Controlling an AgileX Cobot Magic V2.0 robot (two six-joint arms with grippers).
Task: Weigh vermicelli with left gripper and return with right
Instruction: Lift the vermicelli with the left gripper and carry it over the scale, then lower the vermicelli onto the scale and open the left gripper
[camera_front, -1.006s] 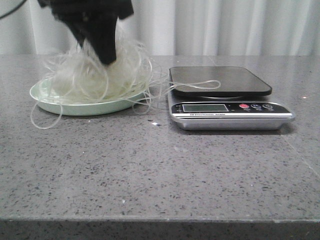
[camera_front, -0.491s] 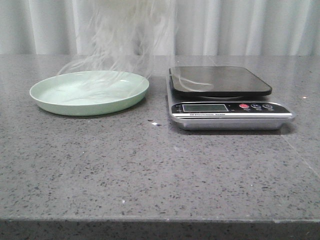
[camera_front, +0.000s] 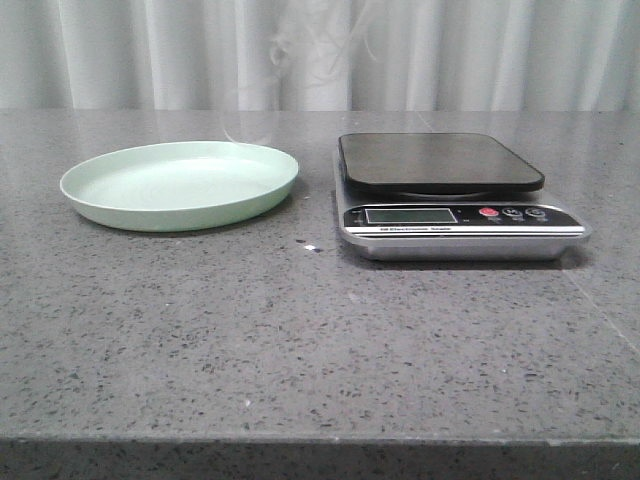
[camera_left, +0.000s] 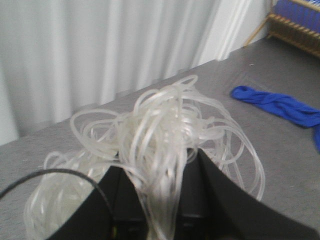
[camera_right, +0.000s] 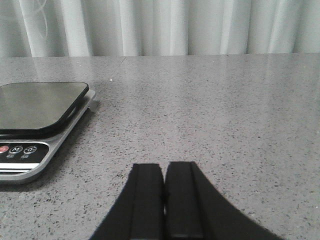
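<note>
In the left wrist view my left gripper (camera_left: 160, 164) is shut on the vermicelli (camera_left: 165, 125), a loose tangle of translucent whitish strands that spills out around both black fingers. The front view catches only a few faint trailing strands of the vermicelli (camera_front: 322, 42) at the top edge, high above the table; the left gripper itself is out of that view. The pale green plate (camera_front: 180, 185) lies empty at the left. The scale (camera_front: 440, 160) stands to its right with a bare black platform. My right gripper (camera_right: 164, 167) is shut and empty, low over the table right of the scale (camera_right: 35, 102).
A blue cloth (camera_left: 285, 105) lies on the grey table in the left wrist view, with a wooden rack (camera_left: 295, 22) beyond it. White curtains hang behind the table. The scale's display and buttons (camera_front: 455, 214) face the front edge.
The vermicelli rose off the plate with the left gripper and left the front view upward. The loop that lay on the scale platform went up with it. The plate now shows empty.
</note>
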